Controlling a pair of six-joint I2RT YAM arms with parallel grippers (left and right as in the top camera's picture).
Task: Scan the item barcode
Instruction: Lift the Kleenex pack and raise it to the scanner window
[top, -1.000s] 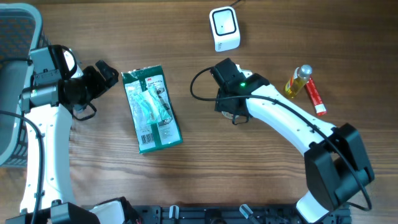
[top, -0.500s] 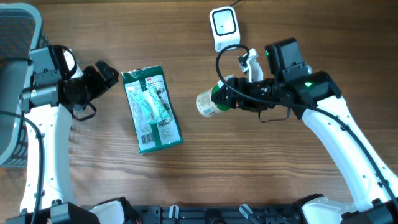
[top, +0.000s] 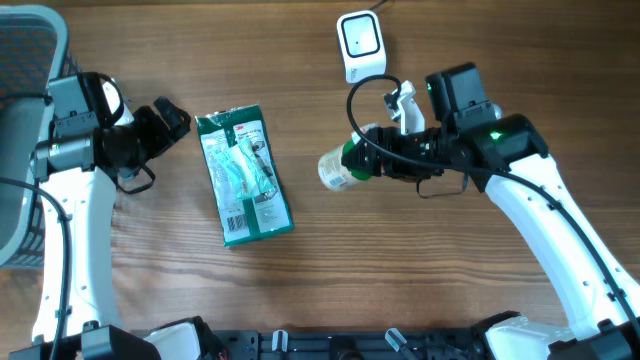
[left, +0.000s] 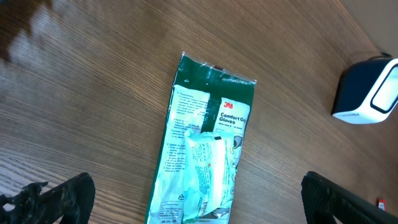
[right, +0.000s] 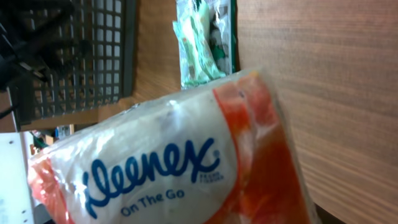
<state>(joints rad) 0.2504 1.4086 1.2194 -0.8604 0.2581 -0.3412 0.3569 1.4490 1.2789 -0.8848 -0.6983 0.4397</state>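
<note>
Your right gripper (top: 366, 160), its jaws partly closed, grips the Kleenex pack (right: 163, 163) in the air, with the scanner (top: 361, 45) near, off to one side of the hand, so I judge you must next turn the barcode toward it.

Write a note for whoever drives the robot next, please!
Left gripper: open, empty, beside the green gloves pack, which lies on the table.
Right gripper: shut on the Kleenex pack, held on the robot's side of the white scanner.
Done: Kleenex pack picked up.
Left: turn its barcode toward the scanner. A barcode shows on it in the overhead view, but a scan is unconfirmed.
</note>
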